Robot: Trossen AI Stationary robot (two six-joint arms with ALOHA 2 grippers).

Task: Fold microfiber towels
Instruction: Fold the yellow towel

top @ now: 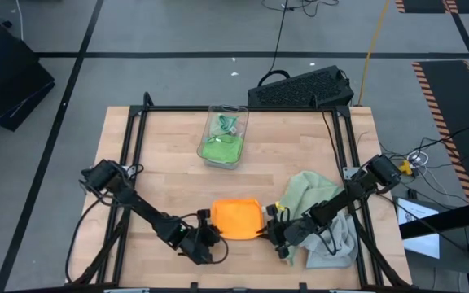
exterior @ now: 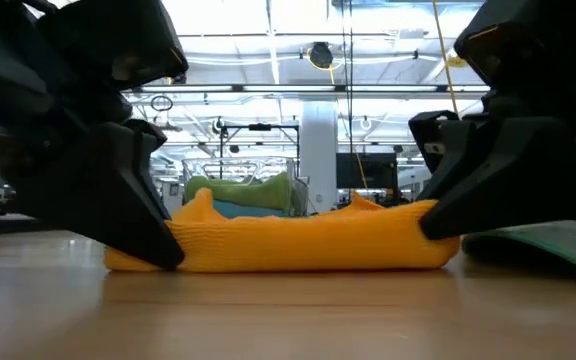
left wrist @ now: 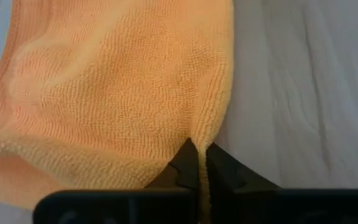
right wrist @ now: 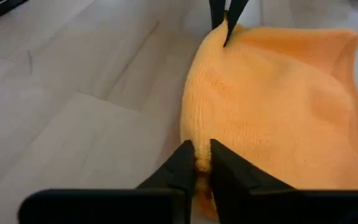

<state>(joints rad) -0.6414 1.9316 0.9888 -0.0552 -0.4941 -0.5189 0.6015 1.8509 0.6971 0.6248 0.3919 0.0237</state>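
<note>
An orange microfiber towel (top: pixel 236 218) lies near the table's near edge, at the middle. In the low view it shows as a thick orange band (exterior: pixel 298 240) resting on the wood. My left gripper (top: pixel 212 238) is shut on its near-left corner. My right gripper (top: pixel 271 232) is shut on its near-right corner. A sage green towel (top: pixel 304 194) and a light grey one (top: pixel 336 244) lie heaped at the right, under my right arm. A bright green towel (top: pixel 221 148) sits in the clear bin (top: pixel 236 112). My left gripper (left wrist: pixel 199 148) pinches the orange towel's edge at its near-left corner (left wrist: pixel 211 127) between its two fingers. The fingers slant down from the table's left. The rest of the towel lies on the table. My right gripper (right wrist: pixel 202 148) pinches the rounded edge of the orange towel at its near-right corner (right wrist: pixel 194 127) between its two fingers. The fingers slant down from the table's right. The towel lies on the table, and my left gripper's fingers (right wrist: pixel 218 14) hold the edge's other end.
The clear bin stands at the far middle of the table. A black case with a handle lies past the far edge. Black frame rails (top: pixel 133 155) run along both sides. Bare wood (top: pixel 169 179) lies between the bin and the orange towel.
</note>
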